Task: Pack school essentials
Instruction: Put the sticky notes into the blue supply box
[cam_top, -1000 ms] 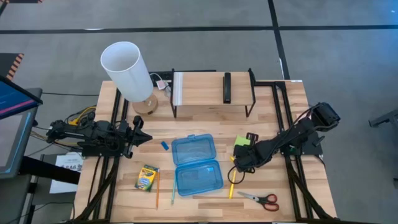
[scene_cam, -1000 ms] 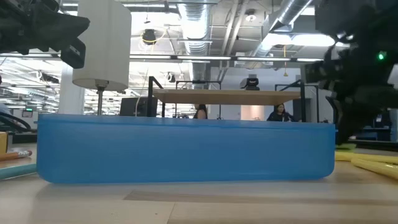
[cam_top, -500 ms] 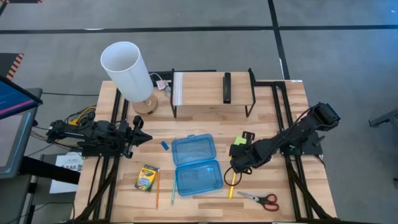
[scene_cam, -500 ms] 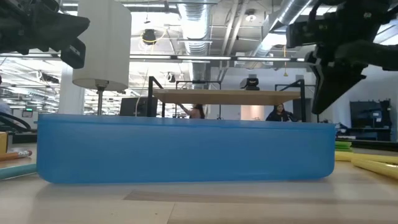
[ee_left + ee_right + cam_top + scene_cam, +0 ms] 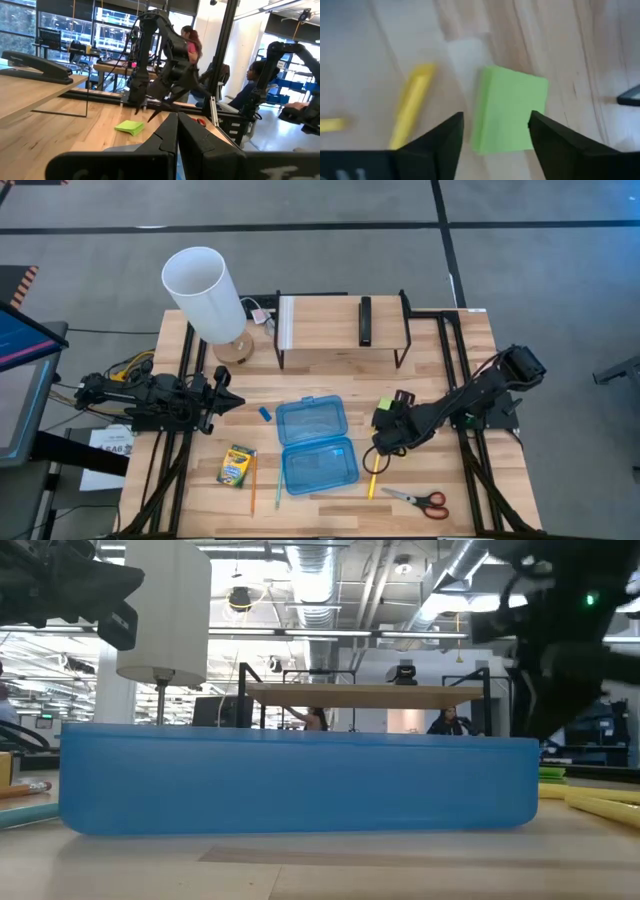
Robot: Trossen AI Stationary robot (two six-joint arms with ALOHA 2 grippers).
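A lime-green sticky-note pad [image 5: 507, 107] lies flat on the table to the right of the open blue case [image 5: 315, 442]. My right gripper [image 5: 495, 127] hovers over the pad, open, one finger on each side of it and clear of it. A yellow pencil [image 5: 373, 475] lies just nearer, and red-handled scissors [image 5: 420, 500] lie near the front edge. The crayon box [image 5: 236, 465], two pencils [image 5: 265, 488] and the blue eraser [image 5: 264, 414] lie left of the case. My left gripper [image 5: 228, 402] waits shut at the table's left.
A white lamp [image 5: 205, 295] stands at the far left. A wooden shelf [image 5: 340, 330] with a black stapler [image 5: 366, 320] spans the far middle. Black frame rails run along both table sides. People sit in the room beyond the table.
My right gripper has opened over the sticky-note pad and shifted slightly toward the table's left. The pad has shifted slightly that way too and turned.
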